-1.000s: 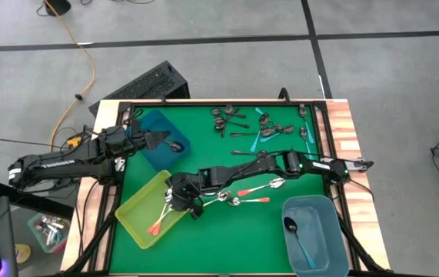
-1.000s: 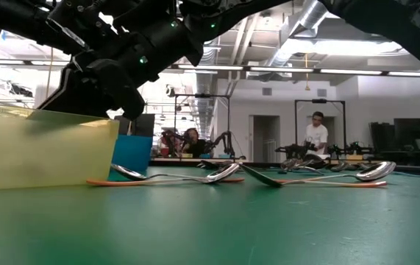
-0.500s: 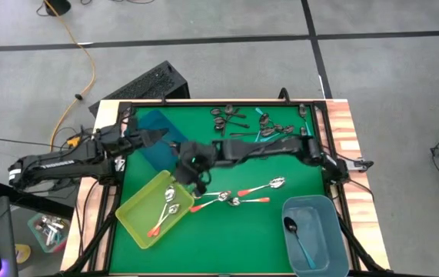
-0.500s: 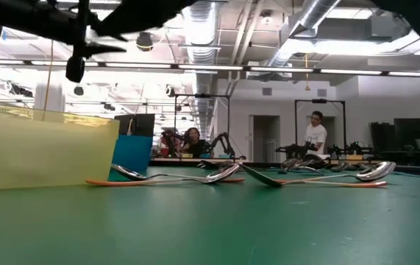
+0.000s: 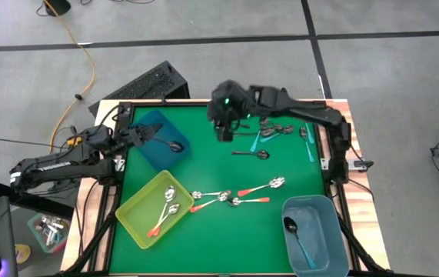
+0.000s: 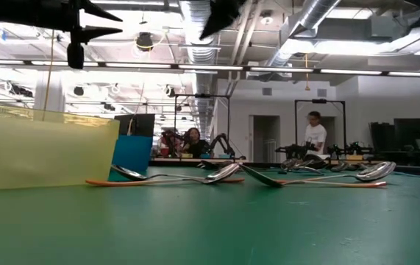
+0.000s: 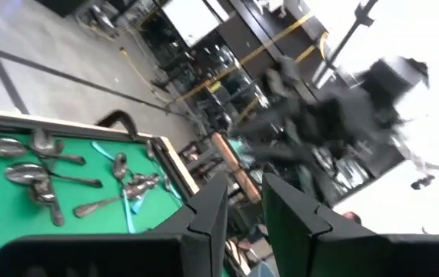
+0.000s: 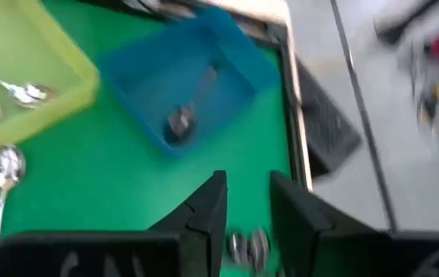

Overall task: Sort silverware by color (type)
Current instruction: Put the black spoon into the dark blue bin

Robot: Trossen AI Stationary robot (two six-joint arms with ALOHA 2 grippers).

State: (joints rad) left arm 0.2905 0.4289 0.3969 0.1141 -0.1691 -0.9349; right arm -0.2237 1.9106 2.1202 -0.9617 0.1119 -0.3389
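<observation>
A: High view: the red-handled spoons (image 5: 238,195) lie mid-counter, long axes roughly across it, bowls toward the right; two more lie slantwise in the yellow bin (image 5: 155,208).

B: And the dark ones?

A: Clustered at the far edge (image 5: 269,127); one in the blue bin (image 5: 159,137). Open green between cluster and row.

B: Fingers?

A: Right gripper (image 5: 224,129) hovers by the far cluster; its wrist view shows a narrow empty gap. Left gripper (image 5: 156,137) over the blue bin, slightly parted, holding nothing visible.
</observation>
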